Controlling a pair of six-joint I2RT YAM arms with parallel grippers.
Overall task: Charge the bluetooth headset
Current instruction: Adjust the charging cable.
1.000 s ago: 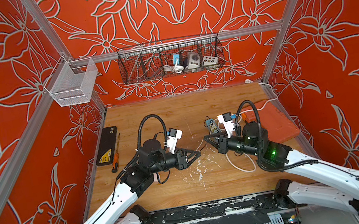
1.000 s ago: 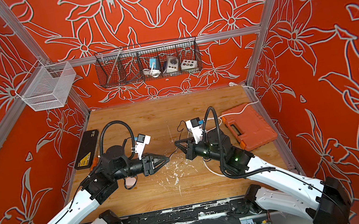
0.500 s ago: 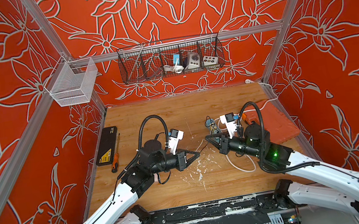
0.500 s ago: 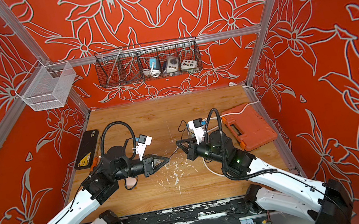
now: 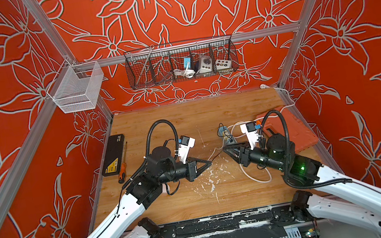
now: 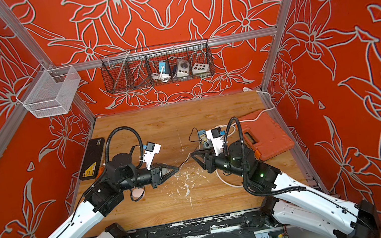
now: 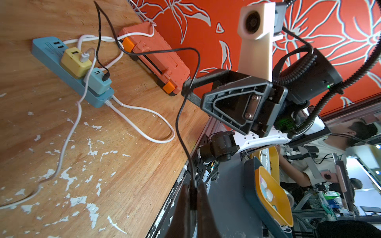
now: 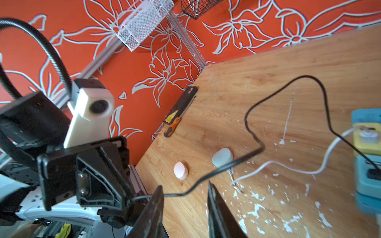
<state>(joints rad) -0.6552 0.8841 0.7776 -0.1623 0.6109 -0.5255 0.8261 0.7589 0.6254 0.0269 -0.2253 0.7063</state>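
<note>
We find the left gripper (image 5: 209, 164) high over the front half of the wooden table (image 5: 197, 118), its jaws clenched on the free end of a thin black cable (image 8: 305, 76); the left wrist view shows the cable pinched between the two fingers. Facing it, tip to tip and just apart, is the right gripper (image 8: 184, 185). Its jaws are released, and the same cable runs past one finger without being pinched. Under the left arm, two small rounded pods lie on the table: a pink pod (image 8: 180, 170) and a pale pod (image 8: 221, 157), near each other but apart. We cannot tell which of them is the headset, and no cable reaches either. Beyond the right gripper lies a blue power strip (image 7: 47, 52) carrying a yellow adapter (image 7: 75, 63) with a white cable (image 7: 68, 138) plugged in, and a teal adapter (image 7: 98, 83) holding the black cable's other end. An orange tool case (image 5: 292, 130) lies flat by the right wall; a black case (image 5: 113, 154) and a screwdriver (image 5: 122, 168) lie by the left wall. Farthest off, a dark wire basket (image 5: 181, 63) hangs on the back wall and a white mesh basket (image 5: 75, 88) in the left corner.
</note>
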